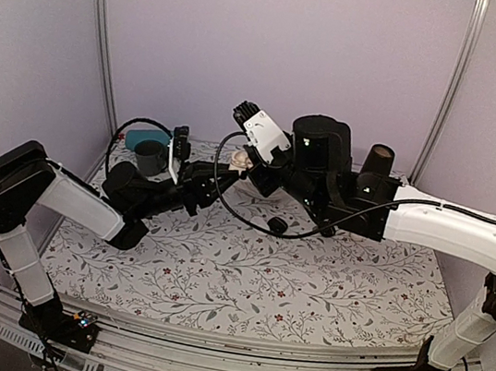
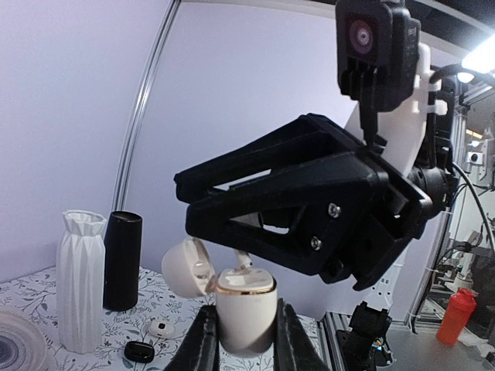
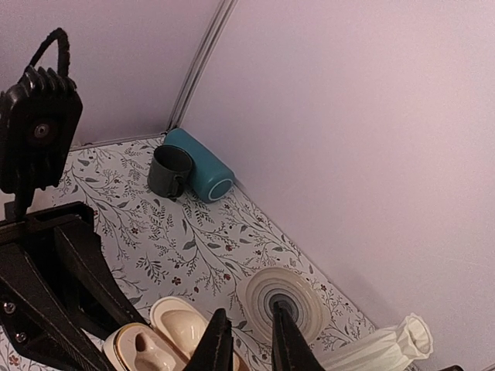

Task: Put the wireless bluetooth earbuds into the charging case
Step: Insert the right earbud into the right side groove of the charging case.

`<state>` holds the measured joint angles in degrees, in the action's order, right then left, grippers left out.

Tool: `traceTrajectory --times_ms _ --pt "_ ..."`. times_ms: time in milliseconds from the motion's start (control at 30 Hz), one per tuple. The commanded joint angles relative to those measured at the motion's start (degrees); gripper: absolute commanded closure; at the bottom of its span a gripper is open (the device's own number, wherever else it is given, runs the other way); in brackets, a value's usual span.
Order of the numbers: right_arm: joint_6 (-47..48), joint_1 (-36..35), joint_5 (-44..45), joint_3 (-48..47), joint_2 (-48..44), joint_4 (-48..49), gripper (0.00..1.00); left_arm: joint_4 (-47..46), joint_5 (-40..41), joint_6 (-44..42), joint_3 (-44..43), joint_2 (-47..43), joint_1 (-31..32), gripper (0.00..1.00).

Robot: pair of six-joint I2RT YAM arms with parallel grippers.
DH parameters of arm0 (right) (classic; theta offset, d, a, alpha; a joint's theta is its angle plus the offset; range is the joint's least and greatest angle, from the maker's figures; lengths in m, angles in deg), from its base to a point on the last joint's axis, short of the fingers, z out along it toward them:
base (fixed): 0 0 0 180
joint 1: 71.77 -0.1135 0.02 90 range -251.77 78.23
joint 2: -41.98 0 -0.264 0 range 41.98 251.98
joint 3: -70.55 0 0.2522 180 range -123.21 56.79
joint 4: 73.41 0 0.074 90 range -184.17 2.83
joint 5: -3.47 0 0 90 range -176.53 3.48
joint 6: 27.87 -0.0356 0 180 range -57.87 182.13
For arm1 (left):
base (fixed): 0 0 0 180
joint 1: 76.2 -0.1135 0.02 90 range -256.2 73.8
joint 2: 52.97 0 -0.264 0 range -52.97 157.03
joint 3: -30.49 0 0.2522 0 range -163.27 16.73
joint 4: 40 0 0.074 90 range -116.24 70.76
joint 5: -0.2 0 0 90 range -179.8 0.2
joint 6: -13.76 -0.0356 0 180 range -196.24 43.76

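My left gripper (image 2: 245, 340) is shut on the charging case (image 2: 246, 313), a white case with a gold rim, held upright off the table with its lid (image 2: 186, 268) flipped open. A white earbud (image 2: 246, 261) stands in the case with its stem sticking up. My right gripper (image 2: 186, 195) is just above the case, jaws closed on the earbud's stem. In the right wrist view the case (image 3: 139, 352) shows one empty well. In the top view both grippers meet at the case (image 1: 243, 160).
A small white piece (image 2: 160, 328) and a black pod (image 2: 139, 352) lie on the table; the pod also shows from above (image 1: 277, 223). A white ribbed vase (image 2: 80, 278), a black cylinder (image 2: 122, 260), a ringed plate (image 3: 286, 297), a dark mug (image 3: 168, 171) and a teal mug (image 3: 199, 164) stand along the back.
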<state>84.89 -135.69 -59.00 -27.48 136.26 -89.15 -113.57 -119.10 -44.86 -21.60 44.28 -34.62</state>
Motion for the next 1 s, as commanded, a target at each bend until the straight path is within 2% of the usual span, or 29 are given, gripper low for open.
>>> traceTrajectory --times_ms 0,633,967 --pt "0.88 -0.56 -0.36 1.53 -1.52 -0.32 0.9 -17.08 1.41 1.58 -1.9 -2.81 0.63 1.0" --pt "4.38 -2.32 1.55 2.61 -0.24 1.11 0.89 -17.08 3.01 6.42 -3.76 -3.28 0.73 1.0" --pt "4.89 -2.66 1.4 2.3 -0.03 0.81 0.84 -17.08 3.28 6.42 -4.02 -2.83 0.83 1.0"
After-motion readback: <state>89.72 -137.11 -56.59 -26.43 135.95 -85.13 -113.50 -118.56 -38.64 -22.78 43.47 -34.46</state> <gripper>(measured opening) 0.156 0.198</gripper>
